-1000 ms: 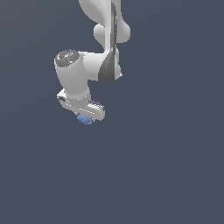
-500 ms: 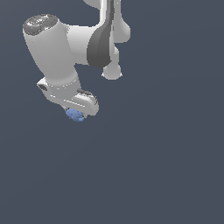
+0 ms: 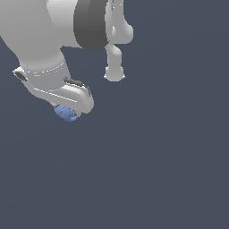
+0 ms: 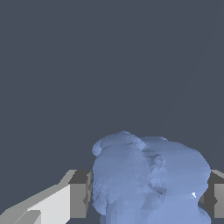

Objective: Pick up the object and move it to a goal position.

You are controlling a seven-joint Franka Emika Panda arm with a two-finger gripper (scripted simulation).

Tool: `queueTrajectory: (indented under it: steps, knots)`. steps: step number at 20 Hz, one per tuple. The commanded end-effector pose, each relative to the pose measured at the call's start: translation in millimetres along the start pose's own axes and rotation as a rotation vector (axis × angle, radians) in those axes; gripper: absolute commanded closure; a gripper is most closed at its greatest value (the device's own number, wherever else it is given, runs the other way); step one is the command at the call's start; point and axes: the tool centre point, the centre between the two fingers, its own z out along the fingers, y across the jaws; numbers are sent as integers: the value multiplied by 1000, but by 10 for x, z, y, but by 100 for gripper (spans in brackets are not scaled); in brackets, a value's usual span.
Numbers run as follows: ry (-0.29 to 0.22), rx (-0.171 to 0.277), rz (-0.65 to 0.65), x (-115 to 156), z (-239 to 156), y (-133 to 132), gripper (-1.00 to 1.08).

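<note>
Blue lumpy blob (image 3: 67,113) is sitting clamped between my gripper's (image 4: 146,192) fingers (image 4: 80,194), which are pressing in on both its sides. I'm seeing the white arm (image 3: 53,53) leaning in from the exterior view's upper left, its wrist angling downward. Behind everything, a plain dark grey-blue backdrop is filling both views.

object (image 4: 148,179): blue, bumpy, matt, like clay | gripper (image 4: 146,194): smooth white shell, dull grey pads (image 4: 80,192) | arm (image 3: 49,40): smooth, a bit shiny plastic
</note>
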Motion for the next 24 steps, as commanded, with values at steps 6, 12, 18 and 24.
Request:
queueTrajectory:
  steps: [6, 12, 18, 24]
  knots:
    - [-1, 0, -1, 196, -367, -6, 108]
    - [-1, 0, -1, 322, -596, -9, 108]
    - [-1, 1, -1, 424, -773, -13, 108]
    - [-1, 1, -1, 499, -902, -16, 108]
